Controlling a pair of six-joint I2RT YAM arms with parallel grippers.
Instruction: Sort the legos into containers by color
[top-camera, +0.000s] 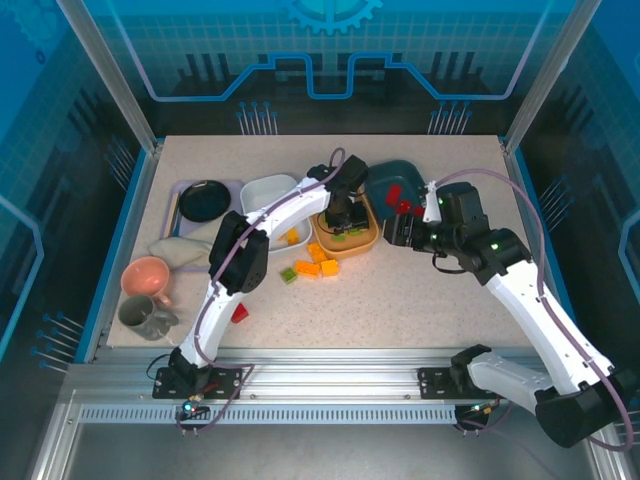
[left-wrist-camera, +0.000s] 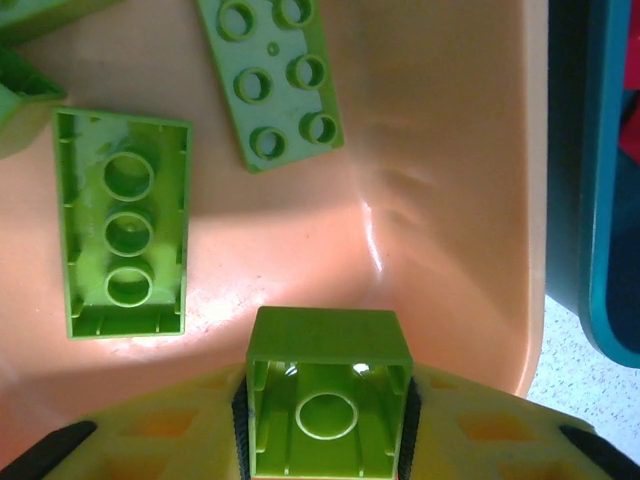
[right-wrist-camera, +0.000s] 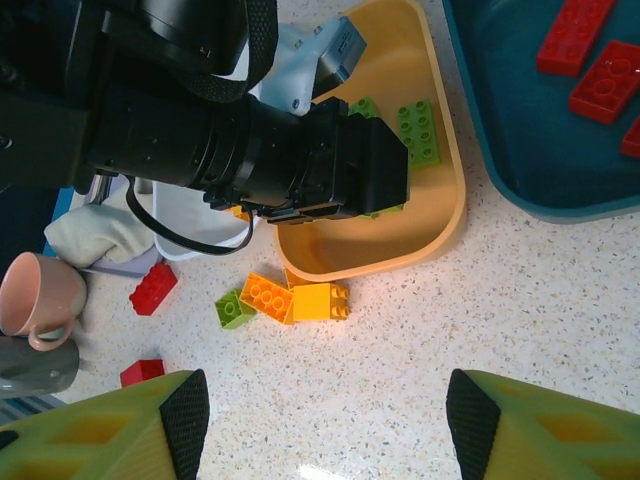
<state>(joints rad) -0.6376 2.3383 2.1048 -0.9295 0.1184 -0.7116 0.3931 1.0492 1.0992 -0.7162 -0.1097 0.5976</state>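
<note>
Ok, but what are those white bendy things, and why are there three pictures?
Those are two robot arms with pinching grippers instead of hands. One picture looks down from above; the other two come from little cameras on each wrist. On the speckled table stand a white plastic tray, an orange plastic tray and a dark teal plastic tray, plus loose toy bricks. The left gripper pinches a small green plastic brick over the orange tray, where other green bricks lie. The right gripper is open, holding nothing.
</note>
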